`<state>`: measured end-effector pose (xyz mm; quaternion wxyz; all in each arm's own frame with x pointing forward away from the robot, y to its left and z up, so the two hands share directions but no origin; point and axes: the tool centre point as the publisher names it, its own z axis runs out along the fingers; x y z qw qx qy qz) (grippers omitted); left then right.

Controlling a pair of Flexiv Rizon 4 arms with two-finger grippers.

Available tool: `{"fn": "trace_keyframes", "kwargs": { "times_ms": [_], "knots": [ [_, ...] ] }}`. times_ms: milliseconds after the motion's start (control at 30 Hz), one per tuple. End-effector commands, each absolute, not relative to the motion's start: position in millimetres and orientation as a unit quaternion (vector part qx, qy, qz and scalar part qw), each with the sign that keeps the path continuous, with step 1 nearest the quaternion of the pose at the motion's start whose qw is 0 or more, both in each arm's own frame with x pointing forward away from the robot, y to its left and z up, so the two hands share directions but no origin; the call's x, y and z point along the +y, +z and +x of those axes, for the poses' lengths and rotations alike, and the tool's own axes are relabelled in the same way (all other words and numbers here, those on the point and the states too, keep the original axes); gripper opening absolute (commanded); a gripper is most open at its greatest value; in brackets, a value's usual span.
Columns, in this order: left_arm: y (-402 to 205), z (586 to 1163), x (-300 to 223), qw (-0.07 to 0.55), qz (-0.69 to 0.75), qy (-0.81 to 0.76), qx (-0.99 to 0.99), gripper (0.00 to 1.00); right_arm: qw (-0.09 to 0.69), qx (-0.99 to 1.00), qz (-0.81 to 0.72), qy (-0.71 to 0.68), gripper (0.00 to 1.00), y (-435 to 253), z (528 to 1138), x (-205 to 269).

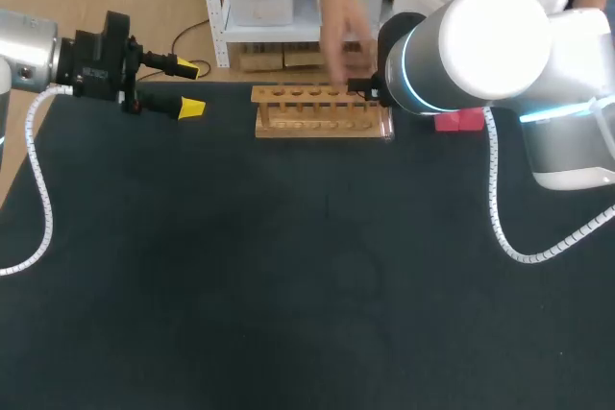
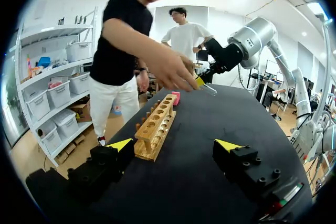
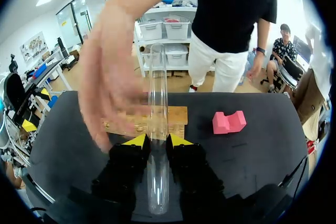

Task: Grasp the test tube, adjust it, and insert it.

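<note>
A clear glass test tube (image 3: 157,108) stands between the yellow tips of my right gripper (image 3: 158,141), which is shut on it. It points toward the wooden rack (image 3: 177,115) just ahead. In the left wrist view the same tube (image 2: 208,88) hangs above the rack's far end (image 2: 156,126). In the head view the right arm's body hides its gripper at the right end of the rack (image 1: 322,110). My left gripper (image 1: 190,88) stays open and empty at the back left, left of the rack.
A person's hand (image 1: 338,31) reaches over the rack from behind and also shows close in front of the tube (image 3: 110,93). A pink block (image 1: 459,122) lies right of the rack. The black mat (image 1: 288,276) covers the table.
</note>
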<state>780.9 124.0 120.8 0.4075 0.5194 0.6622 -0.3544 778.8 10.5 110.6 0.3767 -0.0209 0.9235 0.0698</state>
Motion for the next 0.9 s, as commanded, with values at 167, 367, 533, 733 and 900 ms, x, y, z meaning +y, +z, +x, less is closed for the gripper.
{"fn": "trace_keyframes", "kwargs": {
  "times_ms": [167,367,533,733,900],
  "knots": [
    [120.0,779.4,124.5,0.41,0.519,-0.354,0.661,1.0,0.38,0.922,-0.02,0.071,0.0,109.7,777.3,9.6],
    [120.0,779.4,124.5,0.41,0.519,-0.354,0.661,1.0,0.38,0.922,-0.02,0.071,0.0,109.7,777.3,9.6],
    [120.0,779.4,124.5,0.41,0.519,-0.354,0.661,1.0,0.38,0.922,-0.02,0.071,0.0,109.7,777.3,9.6],
    [120.0,779.4,124.5,0.41,0.519,-0.354,0.661,1.0,0.378,0.925,-0.007,0.039,0.0,98.1,782.5,16.0],
    [120.0,779.4,124.5,0.41,0.519,-0.354,0.661,1.0,0.382,0.924,0.001,0.035,0.0,91.5,786.7,19.5]
  ]
}}
